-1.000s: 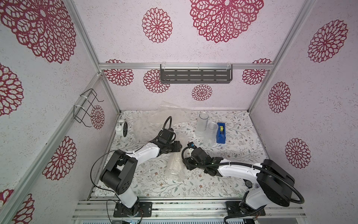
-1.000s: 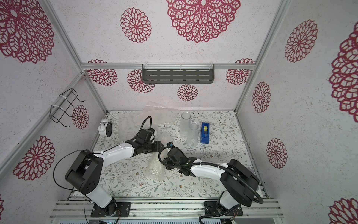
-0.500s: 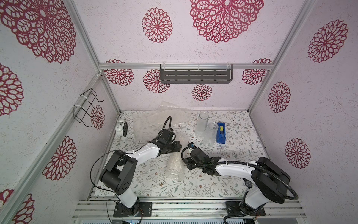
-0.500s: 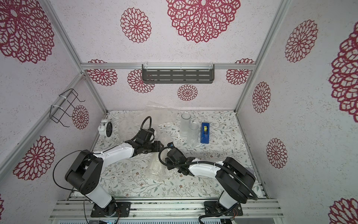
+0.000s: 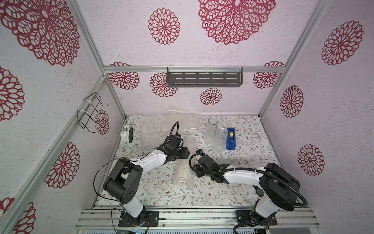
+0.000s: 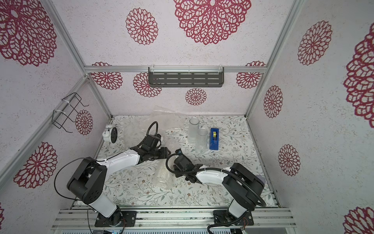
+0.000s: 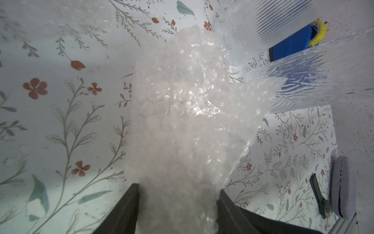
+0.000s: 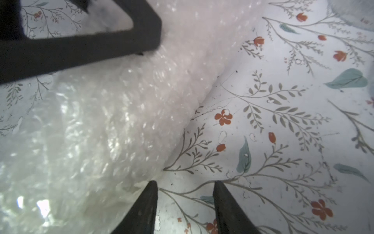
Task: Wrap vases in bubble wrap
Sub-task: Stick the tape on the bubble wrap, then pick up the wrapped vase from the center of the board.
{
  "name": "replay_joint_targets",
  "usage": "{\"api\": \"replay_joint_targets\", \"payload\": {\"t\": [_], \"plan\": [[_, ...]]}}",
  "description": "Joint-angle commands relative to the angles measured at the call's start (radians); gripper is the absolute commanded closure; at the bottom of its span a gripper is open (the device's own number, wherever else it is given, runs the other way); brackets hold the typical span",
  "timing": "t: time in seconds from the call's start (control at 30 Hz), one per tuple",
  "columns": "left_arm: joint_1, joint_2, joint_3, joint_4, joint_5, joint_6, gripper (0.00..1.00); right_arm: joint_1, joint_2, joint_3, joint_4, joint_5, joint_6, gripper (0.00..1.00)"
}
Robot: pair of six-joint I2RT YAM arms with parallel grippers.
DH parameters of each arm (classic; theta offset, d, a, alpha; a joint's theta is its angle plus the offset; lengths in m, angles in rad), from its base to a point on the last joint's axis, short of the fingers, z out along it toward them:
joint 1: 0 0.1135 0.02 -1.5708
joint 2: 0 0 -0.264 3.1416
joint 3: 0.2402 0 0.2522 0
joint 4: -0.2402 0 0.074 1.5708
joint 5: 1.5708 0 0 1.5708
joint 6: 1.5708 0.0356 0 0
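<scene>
A bundle of bubble wrap (image 5: 183, 176) (image 6: 163, 178) lies on the flowered table between my two arms; I cannot make out what is inside. My left gripper (image 5: 185, 155) (image 7: 178, 192) is shut on one end of the bundle (image 7: 182, 101), which fills the gap between both fingers. My right gripper (image 5: 195, 171) (image 8: 185, 188) is open beside the bundle (image 8: 101, 131) with only table between its fingers. At the back right two vases stand upright and unwrapped: a frosted glass cylinder (image 5: 211, 129) and a shorter clear ribbed glass (image 5: 220, 141).
A blue tape dispenser (image 5: 230, 138) stands right of the ribbed glass. Loose bubble wrap sheets (image 5: 157, 127) lie at the back centre. A white alarm clock (image 5: 127, 134) sits at the back left. The table (image 5: 162, 194) is walled on three sides.
My right arm has edged slightly toward the bundle. The left arm and the bundle stay where they were.
</scene>
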Motion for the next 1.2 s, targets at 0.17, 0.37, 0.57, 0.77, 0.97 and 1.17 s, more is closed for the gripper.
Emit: {"api": "replay_joint_targets", "payload": {"t": [0.17,0.37,0.57,0.77,0.97,1.17], "plan": [[-0.005,-0.004,-0.026,-0.084,-0.011,-0.001,0.53,0.000,0.066,0.052,0.073,-0.047,0.012,0.55],[-0.005,-0.005,-0.014,-0.104,-0.012,0.001,0.51,-0.013,-0.033,0.005,0.042,0.022,0.017,0.45],[-0.008,-0.042,0.037,-0.188,-0.027,-0.020,0.38,-0.115,-0.215,-0.134,0.041,0.062,0.016,0.42],[-0.028,-0.108,0.115,-0.341,-0.087,-0.018,0.09,-0.200,-0.354,-0.222,0.061,0.067,-0.028,0.38],[-0.081,-0.168,0.139,-0.441,-0.141,-0.001,0.02,-0.232,-0.400,-0.278,0.111,0.059,-0.049,0.35],[-0.135,-0.092,0.180,-0.539,-0.152,0.026,0.02,-0.236,-0.386,-0.306,0.162,0.037,-0.046,0.30]]}}
